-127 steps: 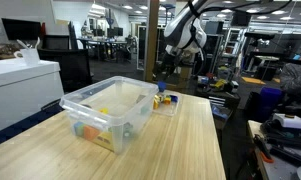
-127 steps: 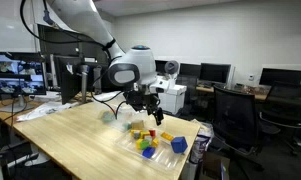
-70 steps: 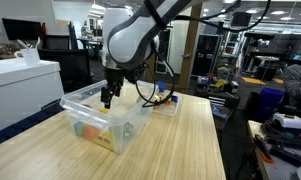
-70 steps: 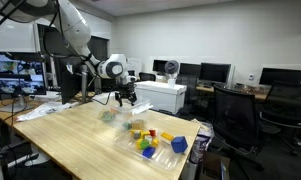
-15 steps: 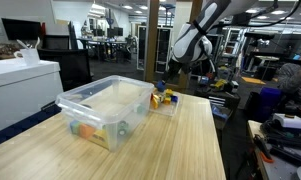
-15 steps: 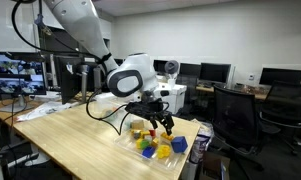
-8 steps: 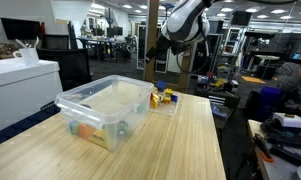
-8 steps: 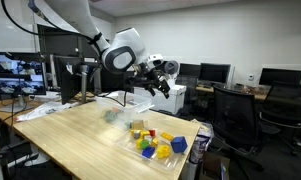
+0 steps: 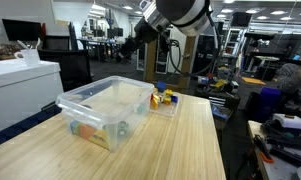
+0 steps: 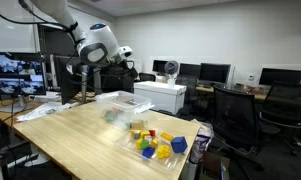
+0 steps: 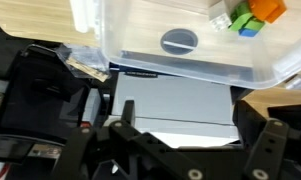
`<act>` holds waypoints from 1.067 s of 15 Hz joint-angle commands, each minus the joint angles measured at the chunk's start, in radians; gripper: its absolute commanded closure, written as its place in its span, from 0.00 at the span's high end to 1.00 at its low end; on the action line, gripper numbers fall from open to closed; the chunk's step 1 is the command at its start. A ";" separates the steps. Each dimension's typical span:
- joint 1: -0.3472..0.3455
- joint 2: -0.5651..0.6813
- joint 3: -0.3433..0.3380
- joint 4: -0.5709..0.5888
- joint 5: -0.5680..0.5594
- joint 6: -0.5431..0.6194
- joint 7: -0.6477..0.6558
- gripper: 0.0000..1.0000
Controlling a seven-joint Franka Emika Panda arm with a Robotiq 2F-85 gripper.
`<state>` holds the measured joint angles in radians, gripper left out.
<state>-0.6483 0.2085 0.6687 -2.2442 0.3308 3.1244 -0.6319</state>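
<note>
My gripper (image 11: 190, 140) is open and empty; its two black fingers stand wide apart at the bottom of the wrist view. It hangs high in the air beyond the far side of a clear plastic bin (image 9: 105, 105), as both exterior views show (image 9: 127, 40) (image 10: 133, 70). The bin (image 10: 115, 100) also fills the top of the wrist view (image 11: 180, 45). It holds a few coloured blocks (image 11: 252, 15) (image 9: 87, 128). A small clear tray (image 9: 166, 106) of coloured blocks (image 10: 155, 145) sits beside the bin on the wooden table (image 9: 180, 150).
A white cabinet (image 10: 160, 95) stands behind the table, and office chairs (image 10: 235, 110) and monitors stand around it. A white box (image 9: 20, 85) stands at one side. A crumpled bag sits at the table's edge near the tray.
My arm has lifted from just above the tray of blocks and swung up and away towards the far side of the bin. The bin has shifted slightly; the tray has not moved.
</note>
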 commanded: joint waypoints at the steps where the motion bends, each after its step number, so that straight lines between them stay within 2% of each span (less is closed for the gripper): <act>1: -0.119 0.019 0.171 -0.060 0.049 -0.003 -0.163 1.00; 2: -0.141 0.027 0.207 -0.081 0.042 -0.006 -0.189 1.00; 4: -0.176 0.043 0.234 -0.123 0.017 0.002 -0.226 1.00; 8: -0.209 0.091 0.223 -0.145 -0.020 0.008 -0.311 1.00; 14: -0.186 0.143 0.240 -0.123 -0.045 0.025 -0.338 1.00; 16: -0.146 0.149 0.216 -0.101 -0.052 0.023 -0.319 1.00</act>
<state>-0.8200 0.3288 0.8996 -2.3693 0.2971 3.1247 -0.9413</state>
